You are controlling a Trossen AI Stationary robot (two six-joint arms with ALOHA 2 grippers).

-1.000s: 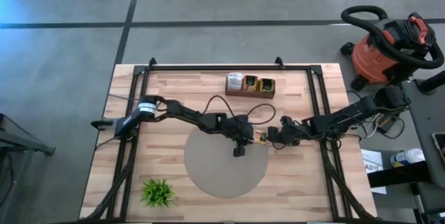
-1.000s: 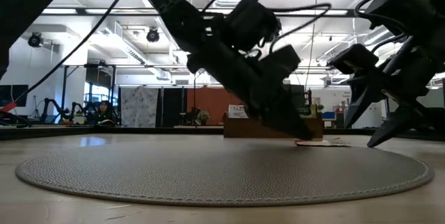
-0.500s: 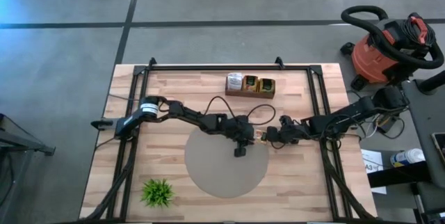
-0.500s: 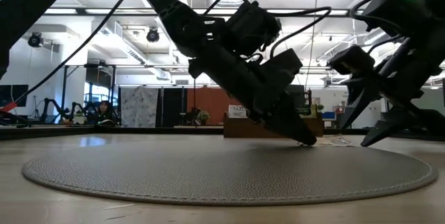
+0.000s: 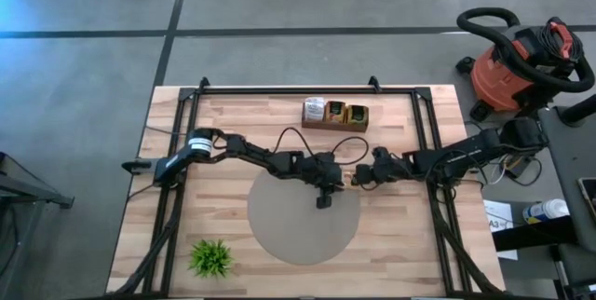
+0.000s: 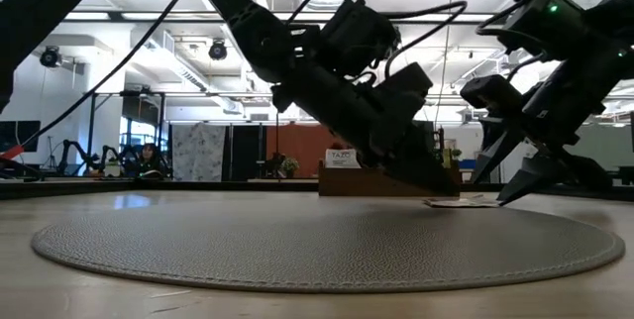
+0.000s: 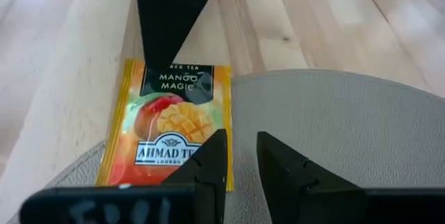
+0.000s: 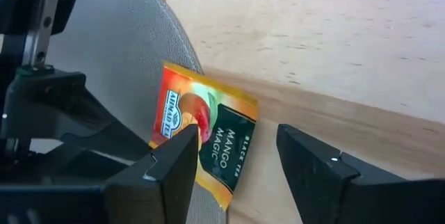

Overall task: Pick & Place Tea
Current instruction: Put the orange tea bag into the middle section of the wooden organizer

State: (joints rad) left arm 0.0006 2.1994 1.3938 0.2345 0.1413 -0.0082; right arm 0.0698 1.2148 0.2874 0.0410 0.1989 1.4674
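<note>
Tea sachet (image 7: 165, 128): one orange mango-flavoured packet lies flat, straddling the rim of the round grey mat (image 5: 303, 216), part on the mat and part on the bare wood. It sits directly ahead of the left gripper (image 7: 240, 156) and just below the tips of the right gripper (image 8: 233, 165).

Left gripper: fingers set narrow, a slim gap between them, nothing in the gap. The tips point down at the mat beside the sachet's near edge; whether one tip touches the packet cannot be told.

Right gripper: fingers spread wide, not closed on anything. Seen from its wrist, the sachet's dark label end lies in line with the space between the two fingers. From table height its fingertips (image 6: 515, 188) slant down to just over the packet; contact cannot be judged.

The two grippers face each other across the sachet, close together, at the mat's edge on the right gripper's side.

Further out from the grippers: a shallow cardboard box (image 5: 334, 114) holding more sachets stands near the far edge of the wooden table (image 5: 233, 118). A small green plant (image 5: 211, 257) sits on the near corner on the left arm's side, well apart from both grippers. A red shop vacuum (image 5: 521, 62) stands on the floor beyond the right arm's base.
</note>
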